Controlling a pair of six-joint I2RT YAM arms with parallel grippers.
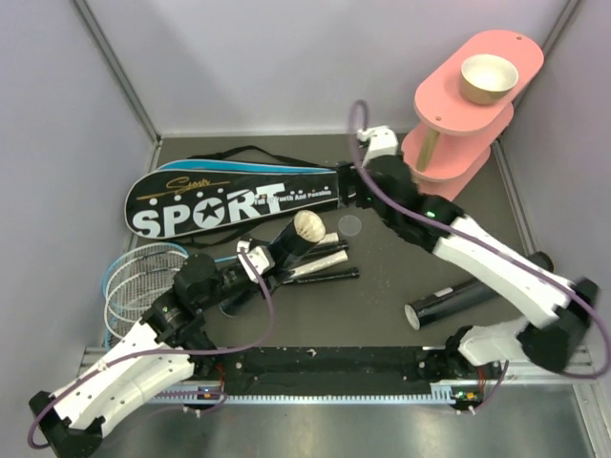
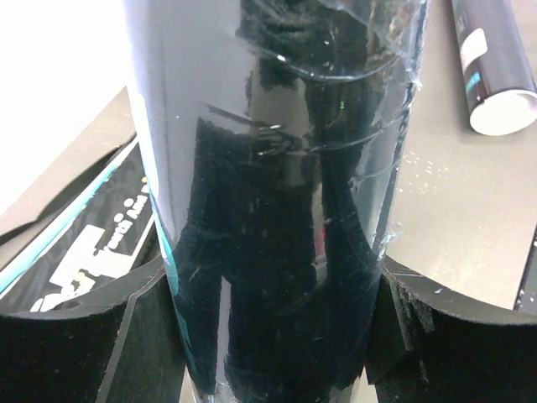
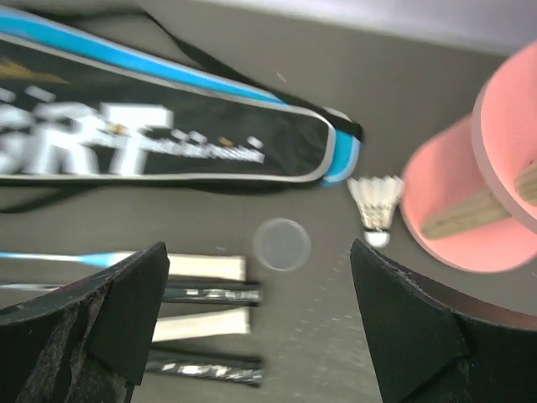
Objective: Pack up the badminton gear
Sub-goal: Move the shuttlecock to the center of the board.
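Note:
My left gripper (image 1: 254,270) is shut on a black tube (image 1: 277,253) and holds it aslant, high over the racket handles (image 1: 320,267). The tube fills the left wrist view (image 2: 277,193) between both pads. A white feather shuttlecock (image 1: 307,226) sits at its open far end. My right gripper (image 1: 358,183) is open and empty, over the mat near the bag's narrow end. Below it lie a clear round lid (image 3: 282,244) and a second shuttlecock (image 3: 376,206) beside the pink stand's foot. A second black tube (image 1: 473,296) lies at the right. The black SPORT bag (image 1: 239,200) lies at the back.
The racket heads (image 1: 138,277) lie at the left edge. The pink three-tier stand (image 1: 468,105) with a tan bowl (image 1: 488,78) stands at the back right, close to my right arm. Grey walls close in the left, back and right sides.

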